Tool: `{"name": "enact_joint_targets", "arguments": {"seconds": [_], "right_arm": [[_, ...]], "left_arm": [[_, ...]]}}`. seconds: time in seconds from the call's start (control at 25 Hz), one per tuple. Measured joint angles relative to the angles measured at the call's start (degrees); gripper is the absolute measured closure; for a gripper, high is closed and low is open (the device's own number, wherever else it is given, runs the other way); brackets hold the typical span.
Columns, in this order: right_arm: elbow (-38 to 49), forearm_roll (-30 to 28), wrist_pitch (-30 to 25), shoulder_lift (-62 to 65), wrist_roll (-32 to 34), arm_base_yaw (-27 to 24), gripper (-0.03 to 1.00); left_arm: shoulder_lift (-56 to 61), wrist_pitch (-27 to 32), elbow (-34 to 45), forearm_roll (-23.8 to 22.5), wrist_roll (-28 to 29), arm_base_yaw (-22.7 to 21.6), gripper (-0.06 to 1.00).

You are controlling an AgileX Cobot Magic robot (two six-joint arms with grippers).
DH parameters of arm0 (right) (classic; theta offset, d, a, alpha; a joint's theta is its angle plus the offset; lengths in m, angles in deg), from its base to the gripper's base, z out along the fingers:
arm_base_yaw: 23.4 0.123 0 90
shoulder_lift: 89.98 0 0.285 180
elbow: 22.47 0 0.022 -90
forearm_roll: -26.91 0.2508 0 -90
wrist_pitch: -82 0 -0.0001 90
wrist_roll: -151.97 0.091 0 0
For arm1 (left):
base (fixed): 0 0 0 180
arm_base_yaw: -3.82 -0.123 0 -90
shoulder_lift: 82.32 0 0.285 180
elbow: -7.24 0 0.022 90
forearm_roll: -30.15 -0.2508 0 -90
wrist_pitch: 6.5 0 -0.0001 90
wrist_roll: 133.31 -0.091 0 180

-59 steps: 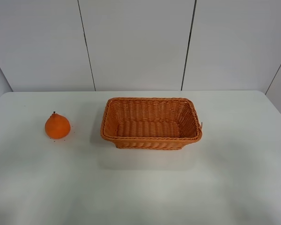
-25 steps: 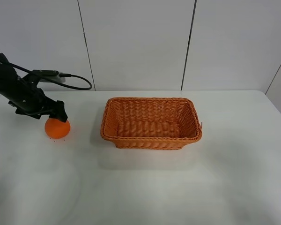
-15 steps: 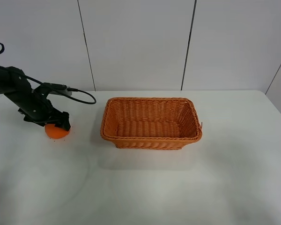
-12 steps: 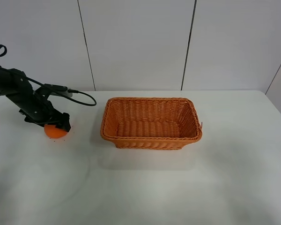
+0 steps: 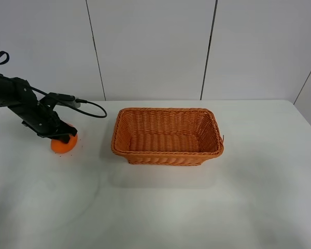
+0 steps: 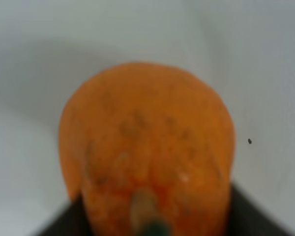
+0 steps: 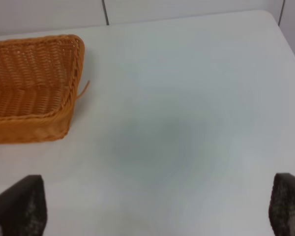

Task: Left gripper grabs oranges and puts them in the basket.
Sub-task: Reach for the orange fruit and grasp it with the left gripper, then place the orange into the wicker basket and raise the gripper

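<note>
The orange rests on the white table at the left, to the left of the woven basket. My left gripper is down over the top of the orange, with its black cable trailing behind. In the left wrist view the orange sits in the middle of the frame, and the dark fingers show only at the bottom corners. The basket holds nothing. My right gripper is open and empty over bare table, to the right of the basket; it does not show in the exterior view.
The white table runs wide in front of and to the right of the basket. Grey wall panels stand behind its far edge.
The left arm came in from the left and lowered onto the orange. In the last half second it barely moved, and the orange shifted slightly under the jaws.
</note>
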Motion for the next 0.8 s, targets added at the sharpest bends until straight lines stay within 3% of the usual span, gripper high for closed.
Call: {"name": "enact_joint_targets", "arguments": {"seconds": [0.04, 0.12, 0.8], "right_arm": [[0.0, 0.0, 0.0, 0.0, 0.0, 0.0, 0.27], [0.0, 0.0, 0.0, 0.0, 0.0, 0.0, 0.27], [0.0, 0.0, 0.0, 0.0, 0.0, 0.0, 0.27]], "left_arm": [[0.0, 0.07, -0.11, 0.0, 0.0, 0.0, 0.73], [0.05, 0.15, -0.26, 0.0, 0.0, 0.0, 0.81], [8.6, 6.66, -0.26, 0.06, 2.61, 0.0, 0.81]]}}
